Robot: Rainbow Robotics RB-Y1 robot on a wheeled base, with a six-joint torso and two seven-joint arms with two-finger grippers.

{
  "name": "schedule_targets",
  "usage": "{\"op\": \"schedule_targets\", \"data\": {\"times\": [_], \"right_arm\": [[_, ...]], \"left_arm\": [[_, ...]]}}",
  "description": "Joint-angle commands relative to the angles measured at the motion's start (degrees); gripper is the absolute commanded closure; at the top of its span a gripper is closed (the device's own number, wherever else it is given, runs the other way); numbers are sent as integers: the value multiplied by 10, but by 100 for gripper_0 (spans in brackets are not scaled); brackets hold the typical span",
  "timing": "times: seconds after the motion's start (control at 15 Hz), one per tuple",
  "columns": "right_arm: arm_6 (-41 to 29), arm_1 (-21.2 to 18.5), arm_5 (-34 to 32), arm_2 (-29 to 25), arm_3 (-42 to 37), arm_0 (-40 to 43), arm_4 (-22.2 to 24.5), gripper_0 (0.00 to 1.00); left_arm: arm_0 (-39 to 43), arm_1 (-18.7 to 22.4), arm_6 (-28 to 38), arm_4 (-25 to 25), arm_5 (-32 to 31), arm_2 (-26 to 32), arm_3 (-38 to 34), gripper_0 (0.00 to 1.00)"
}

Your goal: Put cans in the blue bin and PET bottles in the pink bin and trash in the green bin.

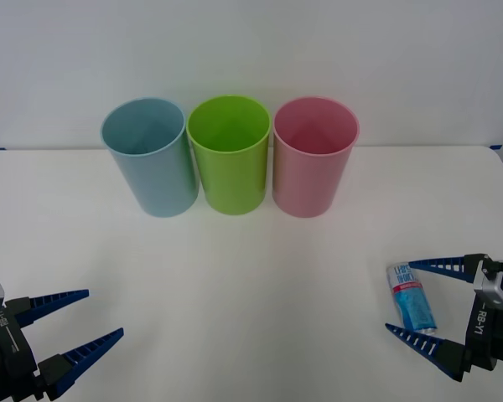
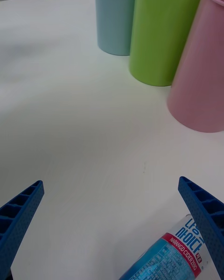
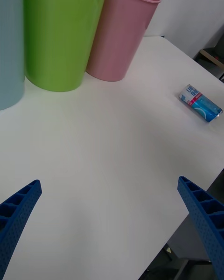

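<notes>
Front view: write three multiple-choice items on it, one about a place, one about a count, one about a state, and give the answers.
1. Where does the can lie?
A. below the right gripper's fingers
B. inside the pink bin
C. beside the left gripper

2. How many bins stand at the back of the table?
A. two
B. three
C. four

3. How is the can?
A. upright
B. on its side
C. lifted off the table

Answers: 1 A, the can sits on the table below the open blue fingers; 2 B, the blue bin, green bin and pink bin form a row; 3 B, it rests lengthwise on the table.
</notes>
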Motion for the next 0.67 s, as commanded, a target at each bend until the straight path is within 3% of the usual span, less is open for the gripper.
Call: {"op": "schedule_targets", "data": {"times": [0.07, 0.67], "right_arm": [[0, 0, 0, 0, 0, 0, 0, 0], [0, 0, 0, 0, 0, 0, 0, 0]], "left_arm": [[0, 0, 0, 0, 0, 0, 0, 0], [0, 0, 0, 0, 0, 0, 0, 0]]}}
